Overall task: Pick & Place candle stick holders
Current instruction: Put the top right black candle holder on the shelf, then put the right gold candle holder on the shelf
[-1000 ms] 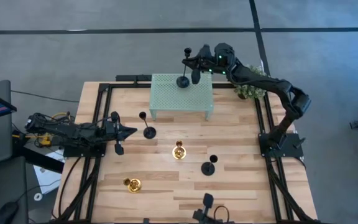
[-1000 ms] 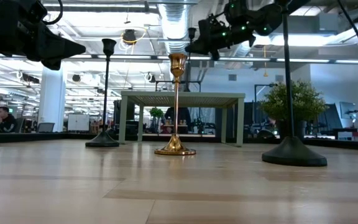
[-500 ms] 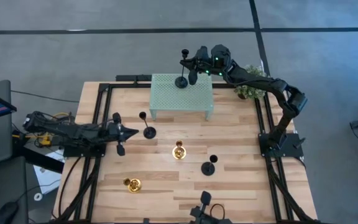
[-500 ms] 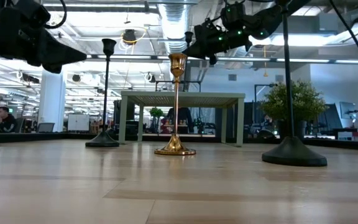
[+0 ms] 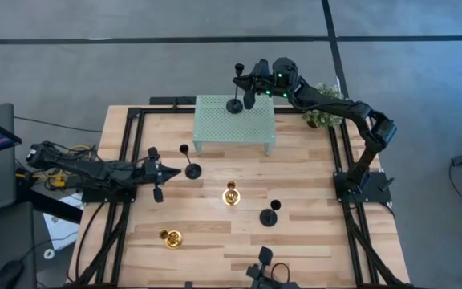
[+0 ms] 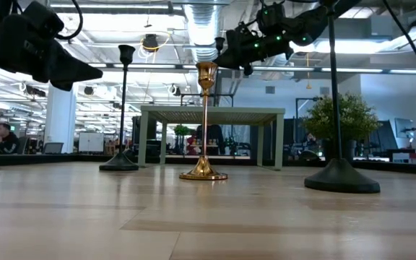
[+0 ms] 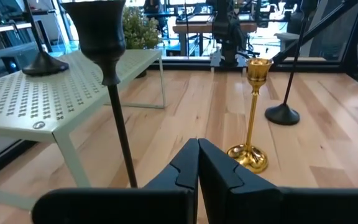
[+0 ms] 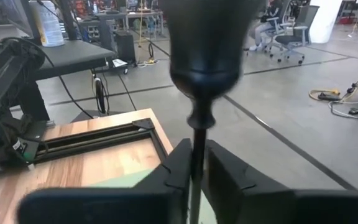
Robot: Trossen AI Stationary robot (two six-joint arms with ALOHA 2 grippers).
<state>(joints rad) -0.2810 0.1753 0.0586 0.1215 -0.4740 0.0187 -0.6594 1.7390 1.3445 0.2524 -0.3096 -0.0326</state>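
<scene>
A black candle stick holder stands on the green perforated stand at the far side, and my right gripper is just opening around its stem. It also shows in the right wrist view. My left gripper is shut and empty, just left of a second black holder, whose stem is beside the fingers. A gold holder stands mid-table. A third black holder stands to its right. Another gold holder is at the near left. My right gripper is just letting go of the black holder's thin stem between its two fingers, high up, just below the cup. The fingers come level from the table's right side and lie across the stem. The holder stands upright with its round base on the green stand's top.
A small green bushy plant stands at the far right, to the right of the stand. Black frame rails run along the table's left and right sides. Bare wood lies between the stand and the holders and along the near right.
My left gripper has come down slightly, still shut, beside the black holder. My right gripper has shifted slightly toward the table's left with the holder's top.
</scene>
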